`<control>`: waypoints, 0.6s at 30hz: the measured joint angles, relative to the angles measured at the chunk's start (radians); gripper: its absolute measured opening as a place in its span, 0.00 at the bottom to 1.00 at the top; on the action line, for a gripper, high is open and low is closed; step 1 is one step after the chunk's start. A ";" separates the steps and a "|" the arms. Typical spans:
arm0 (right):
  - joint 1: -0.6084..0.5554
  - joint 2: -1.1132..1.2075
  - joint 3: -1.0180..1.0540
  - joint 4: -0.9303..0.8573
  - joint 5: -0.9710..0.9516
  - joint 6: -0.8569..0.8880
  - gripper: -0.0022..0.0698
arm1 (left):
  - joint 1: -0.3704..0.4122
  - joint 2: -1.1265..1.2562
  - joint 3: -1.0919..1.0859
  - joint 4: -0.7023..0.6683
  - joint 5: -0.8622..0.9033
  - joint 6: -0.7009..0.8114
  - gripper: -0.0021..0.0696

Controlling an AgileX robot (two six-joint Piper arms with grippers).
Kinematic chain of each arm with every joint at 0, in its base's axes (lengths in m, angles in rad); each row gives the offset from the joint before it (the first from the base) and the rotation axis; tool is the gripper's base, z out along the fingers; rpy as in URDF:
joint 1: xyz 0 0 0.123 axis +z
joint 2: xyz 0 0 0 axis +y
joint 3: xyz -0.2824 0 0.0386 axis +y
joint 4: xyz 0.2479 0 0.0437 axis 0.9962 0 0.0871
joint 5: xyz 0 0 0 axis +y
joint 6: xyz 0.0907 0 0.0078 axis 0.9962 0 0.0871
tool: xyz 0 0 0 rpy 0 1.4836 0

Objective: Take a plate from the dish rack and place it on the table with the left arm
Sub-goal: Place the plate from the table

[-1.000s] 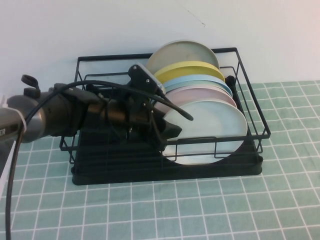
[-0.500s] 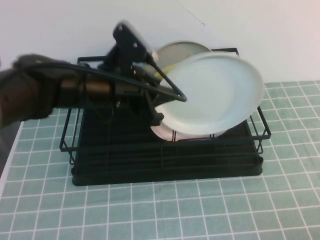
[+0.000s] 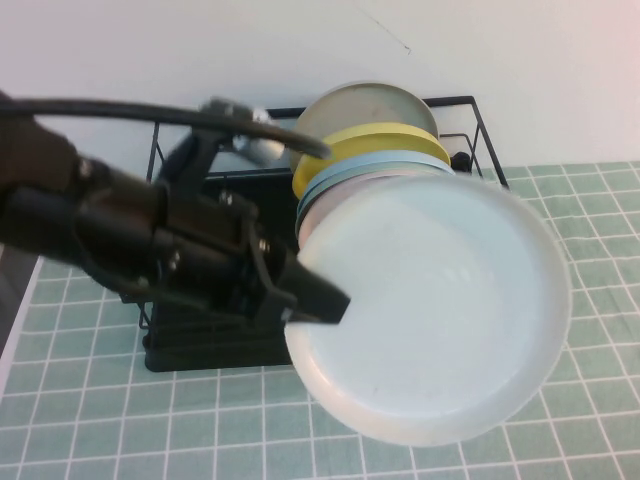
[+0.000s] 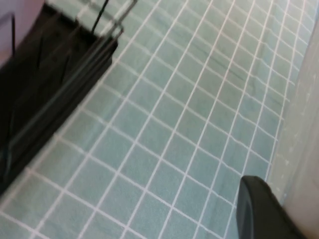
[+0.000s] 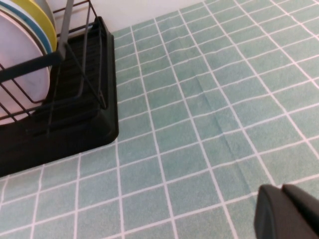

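My left gripper point(image 3: 322, 300) is shut on the left rim of the pale mint-white plate point(image 3: 430, 315). It holds the plate in the air in front of and above the black wire dish rack point(image 3: 478, 125), face up and slightly tilted, over the green tiled table point(image 3: 100, 430). In the left wrist view one black finger point(image 4: 259, 209) lies against the plate's pale rim point(image 4: 304, 149), with the rack's base point(image 4: 45, 89) beyond. My right gripper point(image 5: 289, 211) is shut and empty, low over the table point(image 5: 199, 124) beside the rack point(image 5: 75, 119); it does not show in the high view.
Several plates still stand in the rack: a grey-beige one point(image 3: 350, 110) at the back, then yellow point(image 3: 370, 145), light blue point(image 3: 335, 178) and pale pink point(image 3: 318, 210). The pink point(image 5: 20, 74) and yellow point(image 5: 35, 20) plates also show in the right wrist view. A white wall stands behind.
My left gripper has lifted the mint-white plate out of the rack's front slot, then carried it up and forward towards the camera, tipping it from upright to nearly flat.
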 joint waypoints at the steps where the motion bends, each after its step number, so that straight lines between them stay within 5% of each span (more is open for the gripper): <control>1: 0.000 0.000 0.000 0.000 0.000 0.000 0.03 | 0.000 0.000 0.032 -0.009 -0.020 -0.016 0.17; 13: 0.000 0.000 0.000 0.000 0.000 0.000 0.03 | 0.000 0.211 0.384 -0.493 -0.262 0.116 0.17; 18: 0.000 0.000 0.000 0.000 0.000 0.000 0.03 | 0.000 0.347 0.388 -0.554 -0.271 0.148 0.17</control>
